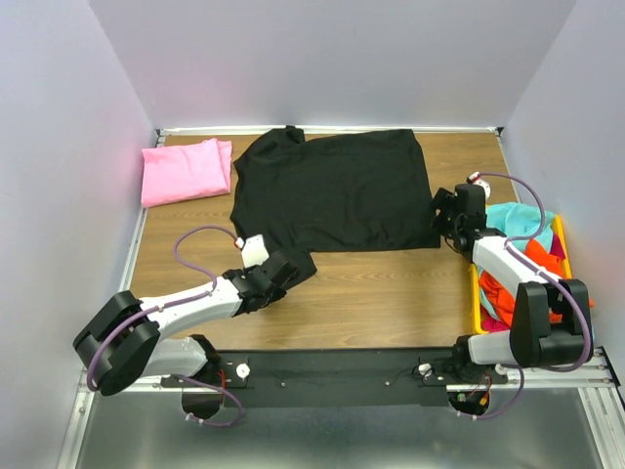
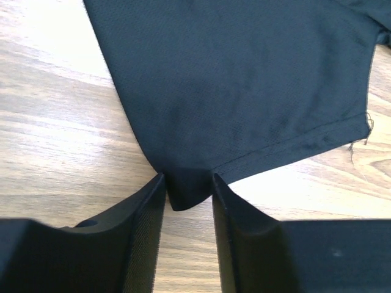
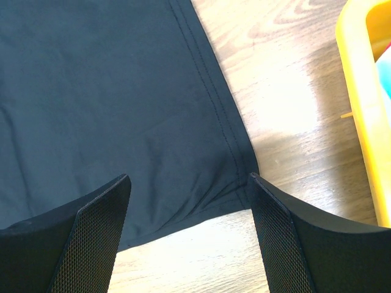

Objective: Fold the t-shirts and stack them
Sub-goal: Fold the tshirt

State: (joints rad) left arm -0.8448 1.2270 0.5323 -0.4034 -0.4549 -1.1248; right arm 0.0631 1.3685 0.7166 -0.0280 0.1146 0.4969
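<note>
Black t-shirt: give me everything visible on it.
The black t-shirt lies spread mostly flat, matte fine-knit cloth with stitched hems, on the wooden table toward its far side. The left gripper is closing its fingers on a near-left corner, slightly bunched. The right gripper is open, fingers straddling the near-right hem corner.

One black shirt (image 1: 332,191), one pink shirt (image 1: 186,171), one bin (image 1: 476,303).

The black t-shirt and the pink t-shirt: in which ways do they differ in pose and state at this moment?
The black t-shirt lies spread out mid-table; the pink t-shirt is folded compactly at the far left corner. The left gripper is closing on a corner of the black t-shirt and the open right gripper straddles another corner; no gripper touches the pink t-shirt. Both rest on the wooden table.
</note>
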